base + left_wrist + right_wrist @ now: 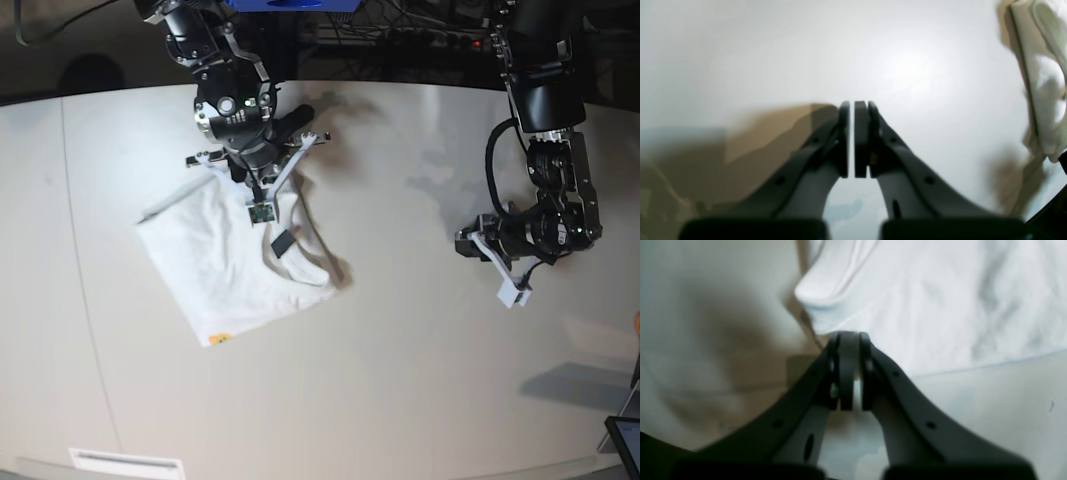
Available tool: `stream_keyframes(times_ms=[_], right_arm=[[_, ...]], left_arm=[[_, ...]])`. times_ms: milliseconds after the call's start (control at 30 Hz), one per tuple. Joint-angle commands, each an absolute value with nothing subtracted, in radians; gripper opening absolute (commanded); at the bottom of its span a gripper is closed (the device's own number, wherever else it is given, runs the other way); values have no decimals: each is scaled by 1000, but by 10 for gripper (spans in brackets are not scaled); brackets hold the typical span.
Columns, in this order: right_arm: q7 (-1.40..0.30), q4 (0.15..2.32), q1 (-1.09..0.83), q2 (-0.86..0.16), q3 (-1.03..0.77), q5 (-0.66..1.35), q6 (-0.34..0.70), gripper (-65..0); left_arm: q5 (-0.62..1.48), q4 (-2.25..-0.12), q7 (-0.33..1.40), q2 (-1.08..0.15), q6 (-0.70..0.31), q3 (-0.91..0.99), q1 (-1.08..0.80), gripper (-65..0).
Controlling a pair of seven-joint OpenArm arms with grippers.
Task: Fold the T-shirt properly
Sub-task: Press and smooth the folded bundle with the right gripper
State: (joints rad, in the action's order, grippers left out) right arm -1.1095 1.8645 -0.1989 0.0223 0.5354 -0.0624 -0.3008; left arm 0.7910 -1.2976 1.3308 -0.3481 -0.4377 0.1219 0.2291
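The white T-shirt (225,265) lies in a rough folded heap on the table's left half. Its black neck label (282,241) faces up and a bit of orange print (220,338) shows at its front corner. My right gripper (261,210) hangs over the shirt's back edge near the label. In the right wrist view it (849,338) is shut right at the edge of the shirt (940,306), and no cloth shows between the pads. My left gripper (513,292) is far right, over bare table. In the left wrist view it (852,105) is shut and empty, with the shirt (1045,83) at the frame's right edge.
The pale table (400,380) runs wide around the shirt. A white label strip (125,463) lies at the front left edge. A dark object (625,438) pokes in at the front right corner. Dark frame and cables stand behind the table.
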Motion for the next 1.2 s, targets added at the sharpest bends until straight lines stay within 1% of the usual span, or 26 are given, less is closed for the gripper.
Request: stream_keyframes(times_ms=[0, 200, 400, 500, 533, 633, 667, 833, 1000, 1167], right_arm=[[-1116, 1891, -189, 28, 535, -70, -300, -614], [-1161, 2011, -176, 27, 538, -71, -303, -614], [-1158, 2006, -31, -33, 535, -68, -300, -614], [-1155, 1948, 18, -59, 538, -65, -297, -614], [-1150, 1920, 30, -62, 538, -64, -289, -614], [-1135, 1860, 48, -65, 538, -70, -200, -614], [-1138, 1847, 48, -65, 538, -71, -185, -614], [-1171, 1830, 8, -65, 533, -71, -185, -614], [-1170, 1816, -38, -56, 535, -65, -185, -614], [-1113, 1736, -45, -12, 538, -64, -183, -614]], left_arm=[[808, -1314, 1319, -366, -440, 130, 249, -630], [814, -1328, 1319, -363, -443, 127, 249, -630], [808, -1468, 1319, -341, -443, 124, 214, -630], [808, -1501, 1319, -341, -441, 130, 188, -630], [808, -1504, 1319, -344, -441, 133, 185, -630], [808, -1506, 1317, -348, -441, 134, 163, -630], [808, -1503, 1317, -349, -441, 134, 157, -630], [808, -1504, 1317, -367, -441, 134, 142, -630], [808, -1504, 1317, -369, -441, 136, 143, -630], [808, -1506, 1317, -369, -441, 137, 142, -630]])
